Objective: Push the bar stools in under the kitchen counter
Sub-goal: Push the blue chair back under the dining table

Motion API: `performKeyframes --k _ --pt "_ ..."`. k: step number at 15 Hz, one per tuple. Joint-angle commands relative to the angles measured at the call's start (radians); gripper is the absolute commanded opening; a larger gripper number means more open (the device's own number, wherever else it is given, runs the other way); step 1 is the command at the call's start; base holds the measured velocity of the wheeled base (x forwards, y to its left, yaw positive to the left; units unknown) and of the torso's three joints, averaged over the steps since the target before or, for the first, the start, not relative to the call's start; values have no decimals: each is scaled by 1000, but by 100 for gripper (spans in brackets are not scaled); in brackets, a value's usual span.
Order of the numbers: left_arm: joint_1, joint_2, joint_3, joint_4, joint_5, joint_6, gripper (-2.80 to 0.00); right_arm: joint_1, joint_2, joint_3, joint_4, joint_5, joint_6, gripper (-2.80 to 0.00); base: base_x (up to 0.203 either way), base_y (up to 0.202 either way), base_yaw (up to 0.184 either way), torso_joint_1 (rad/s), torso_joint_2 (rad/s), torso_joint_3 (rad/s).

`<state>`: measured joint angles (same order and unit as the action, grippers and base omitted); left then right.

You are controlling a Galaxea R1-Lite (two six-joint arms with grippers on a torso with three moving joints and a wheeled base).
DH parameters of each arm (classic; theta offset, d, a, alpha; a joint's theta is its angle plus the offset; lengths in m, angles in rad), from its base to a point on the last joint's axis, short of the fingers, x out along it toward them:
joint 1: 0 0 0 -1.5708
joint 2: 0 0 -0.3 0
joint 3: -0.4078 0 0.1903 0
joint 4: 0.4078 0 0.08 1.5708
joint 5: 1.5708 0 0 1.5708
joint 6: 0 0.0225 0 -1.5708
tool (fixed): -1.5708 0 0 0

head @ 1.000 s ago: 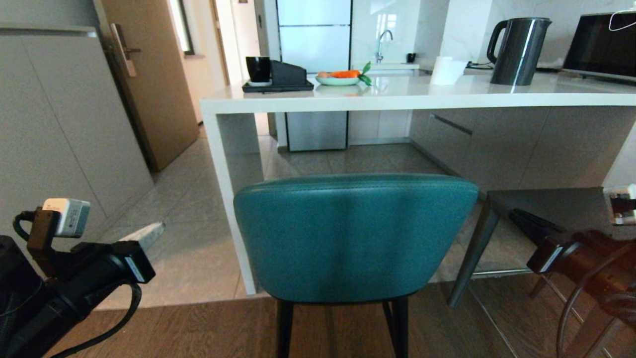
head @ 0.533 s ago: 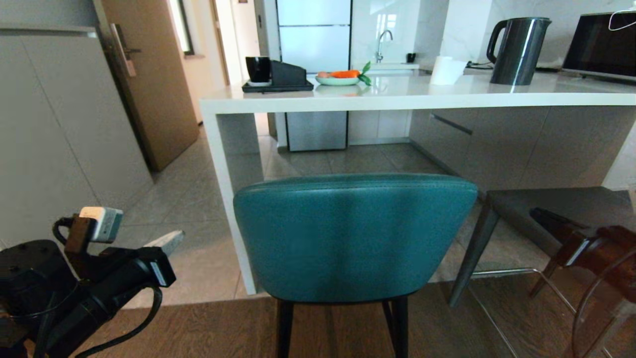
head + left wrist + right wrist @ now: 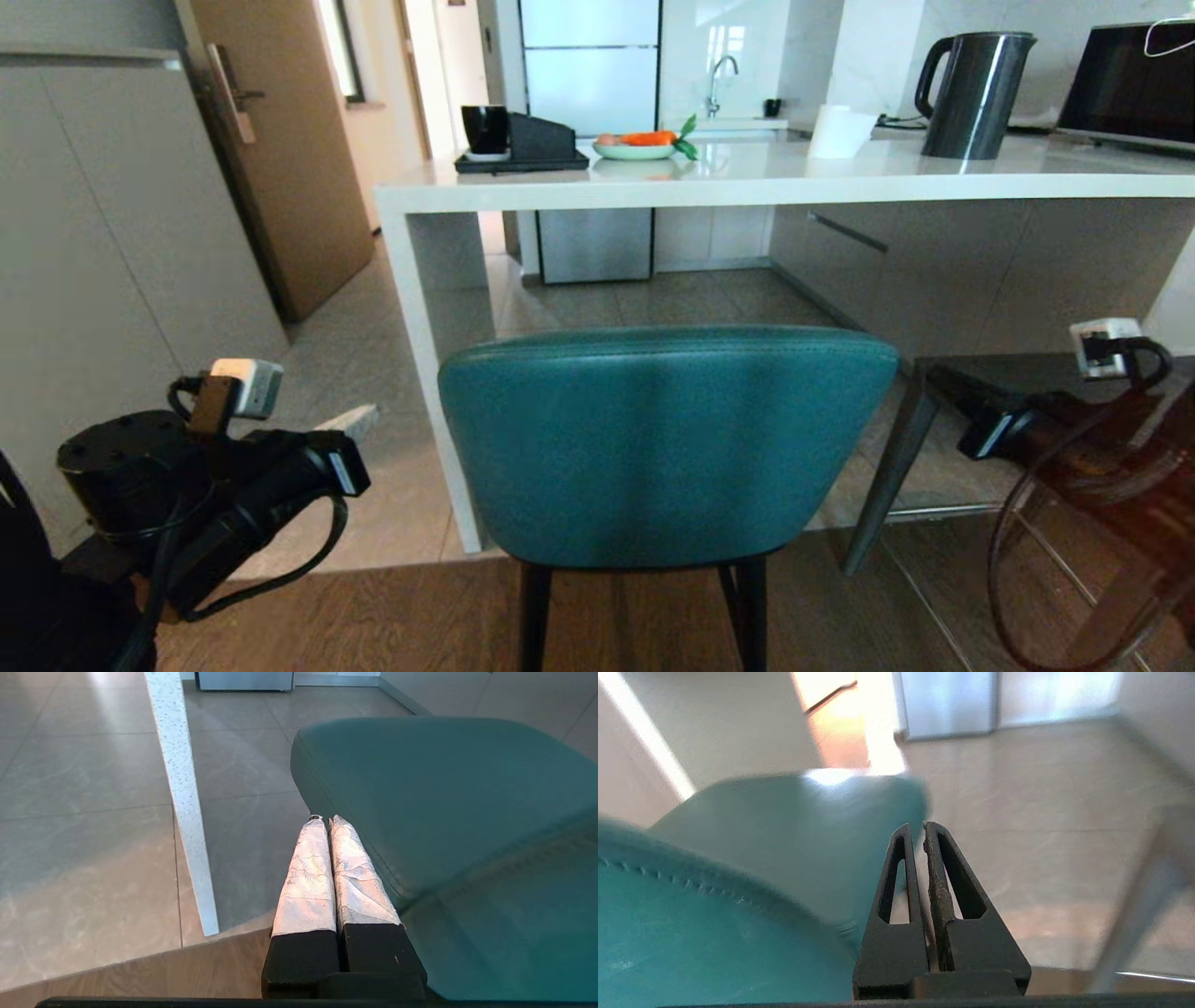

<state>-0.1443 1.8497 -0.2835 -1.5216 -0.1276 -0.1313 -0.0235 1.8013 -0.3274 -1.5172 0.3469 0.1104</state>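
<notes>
I face the teal stool (image 3: 667,443), whose curved back stands just in front of the counter (image 3: 784,182), near its left end panel and not yet tucked under. My left pincer (image 3: 322,820) is closed on nothing, fingers pressed together beside the back's left edge. My right pincer (image 3: 916,828) is likewise closed and empty at the back's right edge. I judge closed fingers give blunt pushing surfaces. The grey stool (image 3: 943,392) waits to the right.
</notes>
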Motion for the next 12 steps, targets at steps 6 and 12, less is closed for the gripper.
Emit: performKeyframes --k 6,12 --pt "-110 96 -52 -8 8 1 -280 95 161 -102 -13 -51 3 -280 0 0 0 0 0 0" --pt "-213 120 -76 -8 126 2 -280 119 155 -99 -13 -49 -8 -280 0 0 0 0 0 0"
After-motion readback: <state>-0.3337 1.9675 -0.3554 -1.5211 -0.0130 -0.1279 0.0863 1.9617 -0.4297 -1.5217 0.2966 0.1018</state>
